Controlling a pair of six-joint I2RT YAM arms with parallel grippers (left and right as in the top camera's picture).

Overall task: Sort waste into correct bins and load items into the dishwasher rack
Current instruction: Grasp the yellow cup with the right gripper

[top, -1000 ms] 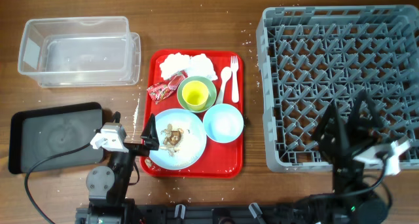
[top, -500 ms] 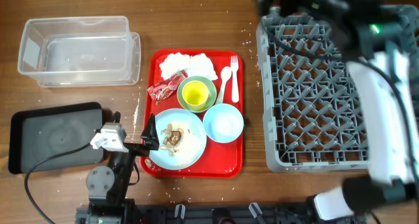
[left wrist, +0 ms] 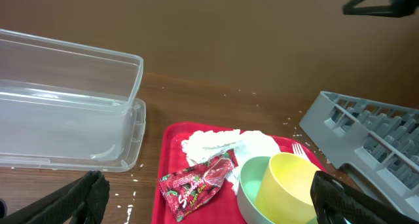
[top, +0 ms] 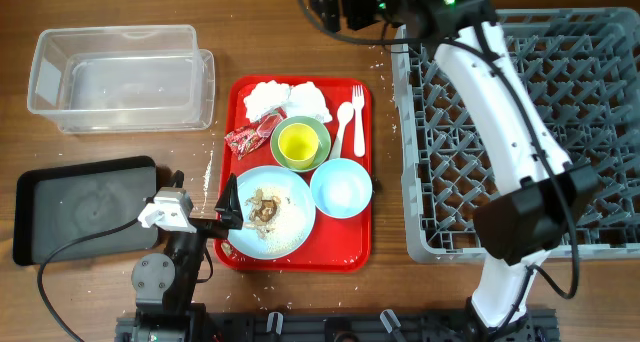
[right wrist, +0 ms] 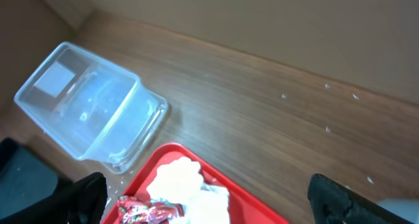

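- Red serving tray (top: 352,244) at the middle of the wooden surface (top: 300,32), holding nearly everything to be sorted.
- Crumpled white napkins (top: 287,100) at the tray's far end; a small red shiny wrapper (top: 244,139) just beside them, near the tray's left edge.
- Small yellow cup (top: 296,142) sitting inside a pale green bowl (top: 318,132), at the tray's middle.
- White plastic spoon (top: 343,122) and fork (top: 357,112) lying side by side along the tray's right edge.
- Light blue plate (top: 290,232) at the tray's near left, with white rice and brown scraps (top: 265,208) on it; an empty light blue bowl (top: 341,187) touches its right side.
- Clear plastic tub (top: 120,77) at the far left, empty; shallow black tray (top: 85,207) at the near left, empty.
- Large grey dishwasher rack (top: 520,132) fills the right side, with nothing loaded in it.
- Left claw (top: 228,204) is over the tray's near left edge, by the plate's rim; its wrist view shows both fingers spread wide at the picture's lower corners, holding nothing. Whether it touches the plate cannot be told.
- Right claw (top: 345,7) is stretched out over bare wood beyond the tray's far right corner, the white arm crossing the rack's left side. Its fingers are also spread wide, holding nothing.
- A few white specks lie scattered on the wood around the tray.
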